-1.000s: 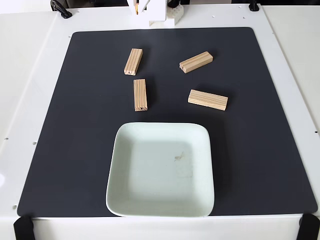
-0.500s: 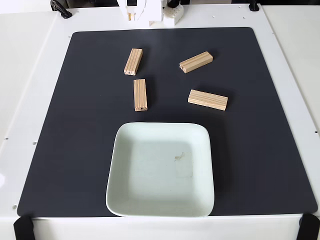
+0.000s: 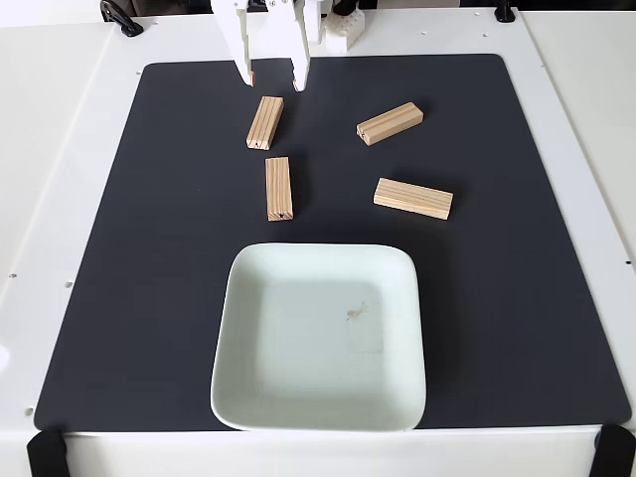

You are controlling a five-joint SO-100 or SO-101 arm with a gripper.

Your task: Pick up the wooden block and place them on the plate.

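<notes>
Your gripper (image 3: 271, 81) sits at the top edge of the fixed view, white fingers (image 3: 241, 55) spread apart, nothing between them. Its tips hang just above the far end of the upper-left block (image 3: 264, 122), not touching as far as you can tell.

Four blocks lie flat on the black mat (image 3: 129, 258), none on the plate (image 3: 238, 393). The upper-left block runs nearly lengthwise away from the camera, slightly tilted. The second block (image 3: 278, 188) lies just below it, same direction, near the plate's far rim. The third block (image 3: 390, 123) is up right, angled. The fourth block (image 3: 412, 198) lies below that, almost crosswise, near the plate's upper-right corner. All blocks are apart from each other.

The plate sits at the mat's near edge, centred, with a brownish speck (image 3: 356, 312) in its middle. The mat rests on a white table (image 3: 50, 149).
</notes>
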